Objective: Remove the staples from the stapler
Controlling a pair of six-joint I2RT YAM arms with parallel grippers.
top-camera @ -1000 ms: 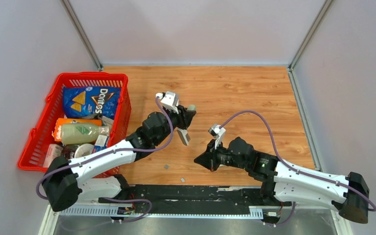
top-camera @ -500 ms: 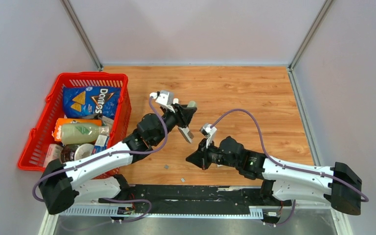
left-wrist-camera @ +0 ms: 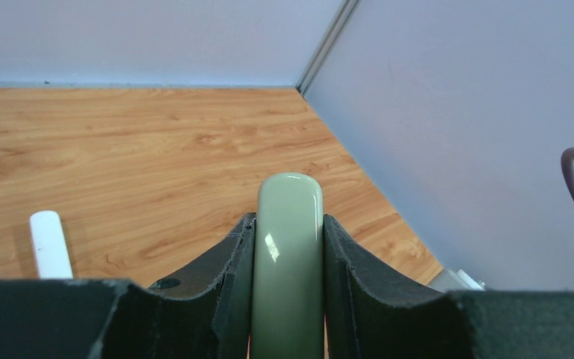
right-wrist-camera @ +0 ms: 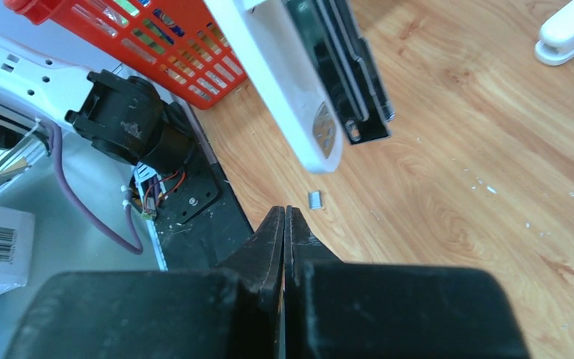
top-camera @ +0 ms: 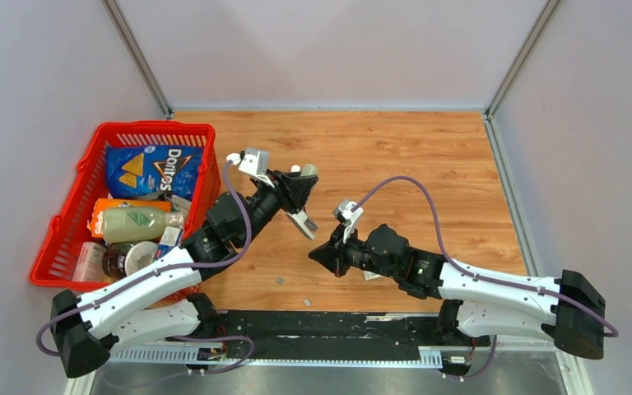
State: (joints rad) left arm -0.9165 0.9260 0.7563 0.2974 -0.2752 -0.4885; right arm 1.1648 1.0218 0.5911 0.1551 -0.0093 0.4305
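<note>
My left gripper [top-camera: 299,183] is shut on a pale green stapler [top-camera: 305,171] and holds it in the air over the table's middle. In the left wrist view the stapler [left-wrist-camera: 288,224] fills the gap between both pads. Its lower part hangs open below [top-camera: 304,222]; the right wrist view shows a white arm [right-wrist-camera: 284,90] and a black magazine [right-wrist-camera: 347,75]. My right gripper [top-camera: 317,254] is shut and empty, just right of and below that hanging end, with its tips pressed together [right-wrist-camera: 284,215]. One small grey staple strip [top-camera: 280,281] lies on the wood; it also shows in the right wrist view [right-wrist-camera: 315,199]. Another strip [top-camera: 306,303] lies near the front edge.
A red basket [top-camera: 206,130] with a Doritos bag, a bottle and other goods stands at the left. A white rounded object [right-wrist-camera: 572,26] lies on the wood; a similar white piece shows in the left wrist view [left-wrist-camera: 48,243]. Grey walls enclose the table.
My left arm has carried the stapler to the left and slightly back. My right gripper, still shut, has moved left and closer to the stapler's hanging end.
</note>
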